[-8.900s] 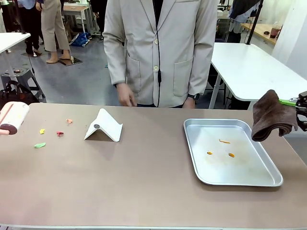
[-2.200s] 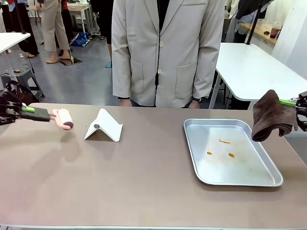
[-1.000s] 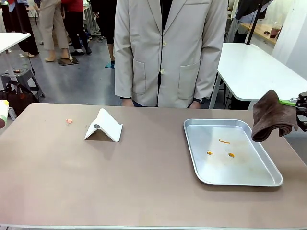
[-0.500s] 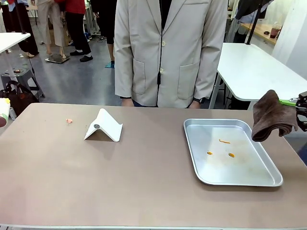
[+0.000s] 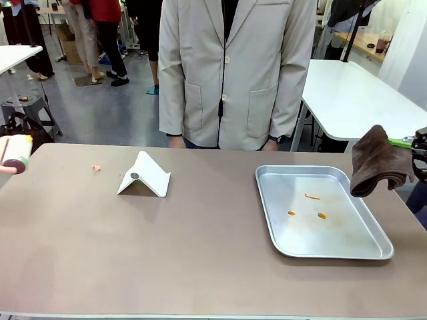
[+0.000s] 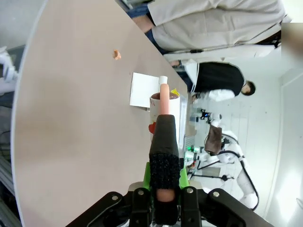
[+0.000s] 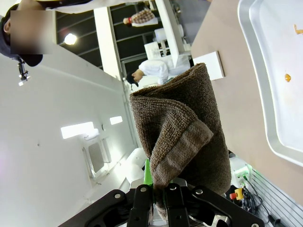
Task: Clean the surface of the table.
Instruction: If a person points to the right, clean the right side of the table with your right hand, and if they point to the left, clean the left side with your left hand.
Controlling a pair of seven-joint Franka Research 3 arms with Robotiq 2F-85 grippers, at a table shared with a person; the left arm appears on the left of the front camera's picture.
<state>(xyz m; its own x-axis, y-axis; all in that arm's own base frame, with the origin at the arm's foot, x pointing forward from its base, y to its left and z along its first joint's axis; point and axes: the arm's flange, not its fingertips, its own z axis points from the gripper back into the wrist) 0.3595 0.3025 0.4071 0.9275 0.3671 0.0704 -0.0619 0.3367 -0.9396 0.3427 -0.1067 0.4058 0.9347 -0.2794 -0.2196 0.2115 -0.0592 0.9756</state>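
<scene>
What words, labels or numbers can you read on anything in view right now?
None can be read.
The white folded stand bears one dark round mark, no letters.
The lint roller, brown cloth, metal tray and table show no print.
Anything in the background is too small or blurred.

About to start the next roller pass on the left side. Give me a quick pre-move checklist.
1. Left gripper gripping the lint roller: ok.
2. Right gripper gripping the brown cloth: ok.
3. Table free of scraps: not ok, a pink scrap lies left of the white folded stand.
4. Person clear of the tabletop: ok, standing behind the far edge.
5. Tray clean: not ok, orange bits inside.
</scene>
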